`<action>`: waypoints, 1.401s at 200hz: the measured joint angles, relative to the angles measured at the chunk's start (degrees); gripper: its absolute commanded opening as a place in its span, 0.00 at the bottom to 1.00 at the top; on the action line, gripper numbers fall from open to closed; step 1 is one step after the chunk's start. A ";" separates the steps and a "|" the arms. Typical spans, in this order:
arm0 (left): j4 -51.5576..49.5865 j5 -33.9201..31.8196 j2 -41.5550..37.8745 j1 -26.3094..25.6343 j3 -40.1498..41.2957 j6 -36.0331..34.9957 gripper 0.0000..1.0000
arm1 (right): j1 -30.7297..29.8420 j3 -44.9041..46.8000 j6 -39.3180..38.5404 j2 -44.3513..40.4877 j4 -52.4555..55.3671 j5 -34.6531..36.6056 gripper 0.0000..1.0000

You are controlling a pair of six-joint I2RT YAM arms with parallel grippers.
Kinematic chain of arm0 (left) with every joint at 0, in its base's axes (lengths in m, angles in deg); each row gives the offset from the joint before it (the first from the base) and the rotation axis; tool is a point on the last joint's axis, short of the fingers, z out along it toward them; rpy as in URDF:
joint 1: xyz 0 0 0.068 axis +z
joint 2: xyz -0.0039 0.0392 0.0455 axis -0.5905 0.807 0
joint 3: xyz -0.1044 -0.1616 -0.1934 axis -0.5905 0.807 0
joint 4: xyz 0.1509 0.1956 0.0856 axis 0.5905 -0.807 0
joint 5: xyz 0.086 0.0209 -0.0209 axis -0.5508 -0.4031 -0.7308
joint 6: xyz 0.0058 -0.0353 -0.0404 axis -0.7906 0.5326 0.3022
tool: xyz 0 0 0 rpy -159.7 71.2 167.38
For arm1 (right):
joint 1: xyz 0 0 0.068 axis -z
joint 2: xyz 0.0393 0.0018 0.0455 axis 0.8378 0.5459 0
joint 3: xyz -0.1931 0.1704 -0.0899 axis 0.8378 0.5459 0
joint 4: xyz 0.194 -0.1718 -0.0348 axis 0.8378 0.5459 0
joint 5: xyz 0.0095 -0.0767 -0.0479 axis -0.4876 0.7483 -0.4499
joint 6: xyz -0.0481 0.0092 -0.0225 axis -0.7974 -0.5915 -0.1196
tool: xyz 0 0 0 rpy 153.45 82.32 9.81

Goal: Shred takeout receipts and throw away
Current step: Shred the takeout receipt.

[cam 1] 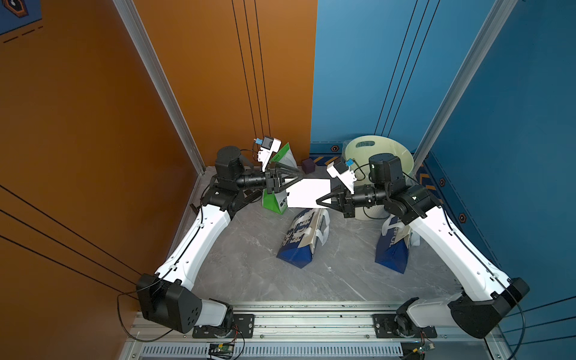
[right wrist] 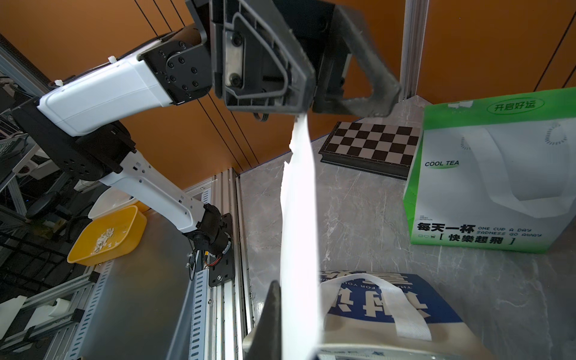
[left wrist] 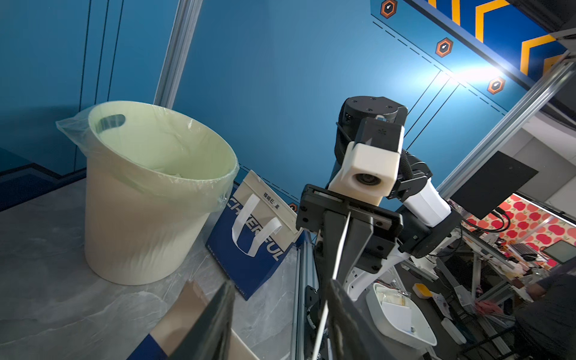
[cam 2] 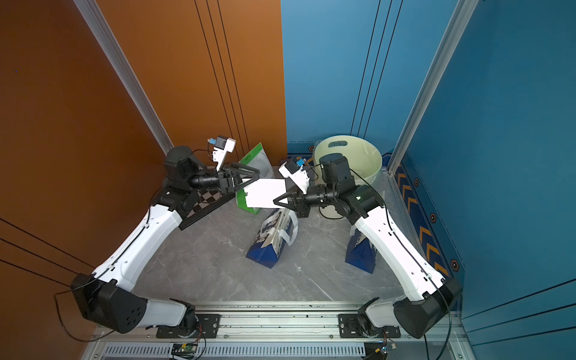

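Up in mid-air over table point(cam 1: 249, 265) centre: receipt point(cam 1: 308, 193) spans gap between arms. Right gripper point(cam 1: 320, 202) clamped tight on one end. Left gripper point(cam 1: 297, 180) part-way apart, ragged end sits between its jaws, not pinched. Paper looks featherlight, limp, quick to tear, so best pinched near edge, close beside rip. Below: smooth grey marble, bags point(cam 1: 299, 246) scattered. Far corner: lined bin point(cam 1: 386, 145). Orange and blue walls close behind
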 measured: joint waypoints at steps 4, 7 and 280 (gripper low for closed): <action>0.15 0.20 0.00 -0.07 0.00 0.33 0.35 | 0.00 -0.04 0.00 0.07 0.00 0.02 0.00; 0.24 0.22 0.00 -0.11 -0.02 0.00 0.33 | 0.00 -0.07 0.00 0.11 0.00 0.04 0.00; 1.27 2.12 -2.40 -3.67 5.92 -12.94 0.00 | 1.36 -3.32 8.70 1.09 -1.79 6.43 0.35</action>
